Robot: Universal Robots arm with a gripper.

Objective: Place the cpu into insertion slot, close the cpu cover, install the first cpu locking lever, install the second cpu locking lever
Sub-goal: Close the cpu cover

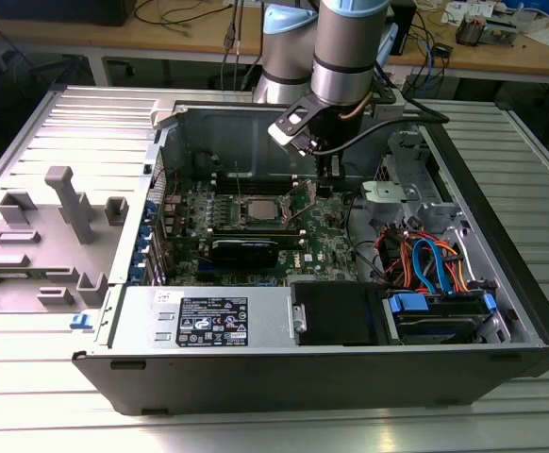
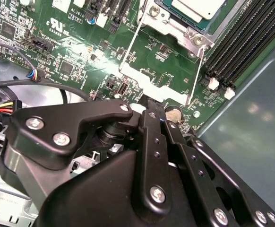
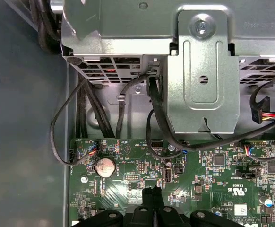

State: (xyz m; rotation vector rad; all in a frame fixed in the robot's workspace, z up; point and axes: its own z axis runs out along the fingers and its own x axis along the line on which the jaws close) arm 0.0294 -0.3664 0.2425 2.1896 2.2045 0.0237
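In the open computer case (image 1: pixel 501 236), on the motherboard (image 2: pixel 76 66), the cpu cover (image 2: pixel 158 87) lies swung open just ahead of the gripper (image 2: pixel 149 105). The jaws are pressed together at its free edge, and I cannot tell if they pinch it. Beyond the cover, the cpu (image 2: pixel 196 5) already sits in the insertion slot (image 2: pixel 175 22). Cover and levers remain undone.
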